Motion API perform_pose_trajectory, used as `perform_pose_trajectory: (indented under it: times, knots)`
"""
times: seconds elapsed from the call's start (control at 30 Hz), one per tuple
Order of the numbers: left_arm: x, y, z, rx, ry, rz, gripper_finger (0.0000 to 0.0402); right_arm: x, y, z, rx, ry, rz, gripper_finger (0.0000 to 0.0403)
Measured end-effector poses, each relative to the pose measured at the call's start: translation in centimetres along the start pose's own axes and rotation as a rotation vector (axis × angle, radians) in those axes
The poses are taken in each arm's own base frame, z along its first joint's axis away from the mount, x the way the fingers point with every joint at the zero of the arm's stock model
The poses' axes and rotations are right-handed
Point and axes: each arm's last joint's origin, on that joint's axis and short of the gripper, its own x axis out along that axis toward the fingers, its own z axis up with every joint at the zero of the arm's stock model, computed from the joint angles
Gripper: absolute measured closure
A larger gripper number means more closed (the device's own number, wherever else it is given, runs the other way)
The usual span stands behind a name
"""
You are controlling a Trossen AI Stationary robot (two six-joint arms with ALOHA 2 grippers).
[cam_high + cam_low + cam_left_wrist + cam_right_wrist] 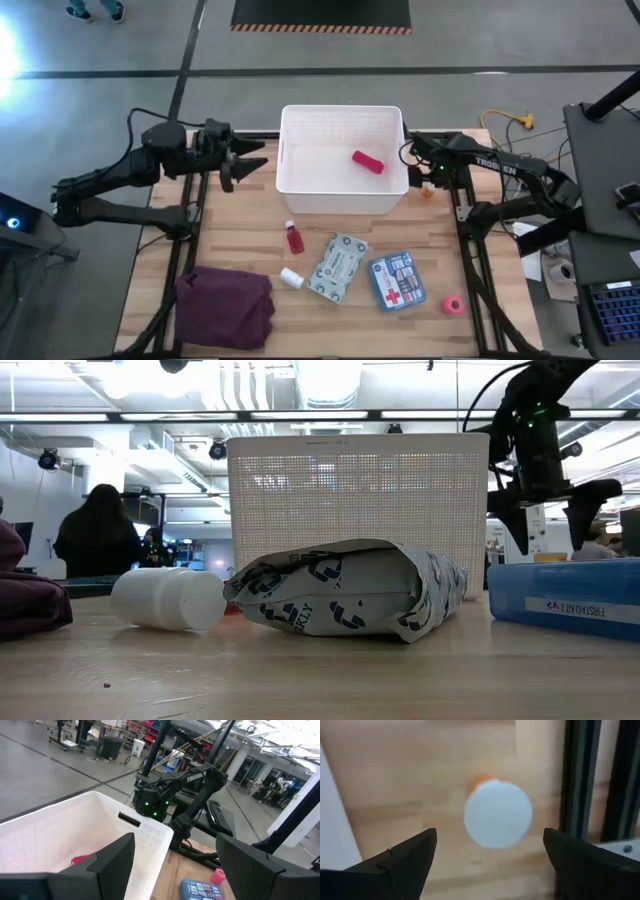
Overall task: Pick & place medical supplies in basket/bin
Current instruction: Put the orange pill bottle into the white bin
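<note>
the right end effector (428,172) hangs fingers-spread and empty just beside the right wall of the white basket (297,200), directly above a small white-capped object with an orange base (497,813) standing on the desk (240,240). the step in hand looks like lining up for a pick of that piece; the next move would call for a straight descent so the spread fingers straddle the cap, then closing without nudging the basket wall.

the left end effector (243,160) waits at the basket's left side, fingers likewise spread and holding nothing.

count: one pink-red tube (367,161) already lies inside the basket. still out on the desk, in front of the basket: one small red bottle (294,239), one small white bottle (291,279) on its side, one grey-green flat packet (337,266), one blue first-aid box (396,281) and one pink roll (453,305) (nearest the right edge). one maroon cloth (225,306) sits folded at the front left. so one supply is in, and five, plus the capped piece under the right arm, remain.
</note>
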Motion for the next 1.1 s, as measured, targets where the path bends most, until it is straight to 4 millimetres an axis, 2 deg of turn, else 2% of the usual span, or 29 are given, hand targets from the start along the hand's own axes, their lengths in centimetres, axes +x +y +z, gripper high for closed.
perform_pose_trajectory:
  times: [0.13,0.33,0.6,0.83,1.1]
  knots:
    - [0.0,0.0,0.0,0.038,-0.001,0.000,0.0139,0.2,0.2,0.4,0.050,-0.032,0.033,0.0044]
    - [0.0,0.0,0.0,0.052,-0.001,0.000,0.0139,1.6,-0.4,0.3,0.141,0.031,0.002,0.0044]
    - [-0.1,0.0,0.0,0.052,0.002,0.002,0.0139,2.2,-0.1,0.7,0.135,-0.016,0.002,0.0050]
    - [-0.1,0.1,-0.3,0.051,0.029,0.012,0.0139,3.2,-0.4,0.4,0.131,-0.023,-0.029,0.0106]
    - [-0.1,0.1,-0.3,0.051,0.030,0.012,0.0139,3.4,-0.6,0.5,0.098,-0.066,-0.065,0.0178]
